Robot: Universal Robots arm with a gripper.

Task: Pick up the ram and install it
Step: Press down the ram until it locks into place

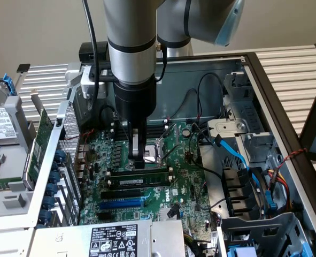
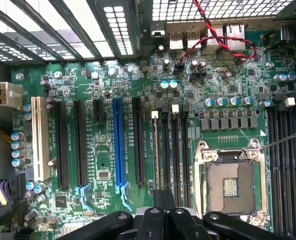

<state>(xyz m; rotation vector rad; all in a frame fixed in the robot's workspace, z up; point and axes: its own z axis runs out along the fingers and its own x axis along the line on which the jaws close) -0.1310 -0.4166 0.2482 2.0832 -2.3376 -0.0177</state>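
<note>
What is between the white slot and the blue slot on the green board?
In the wrist view, two long black slots and one shorter black slot stand side by side between the white slot and the blue slot.

Motherboard (image 2: 107, 165): green, with fine pale printed markings; expansion slots black, one blue slot (image 2: 118, 145), one white slot (image 2: 39, 137); ram (image 1: 140, 182): green with a white label strip; twisted cable (image 2: 223, 35): red and black; arm (image 1: 131, 48): silver-grey, black gripper (image 1: 140, 160).

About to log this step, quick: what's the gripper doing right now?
Gripper: down over the motherboard, tip short of the ram seated in its slot; it is not gripping the ram.
</note>
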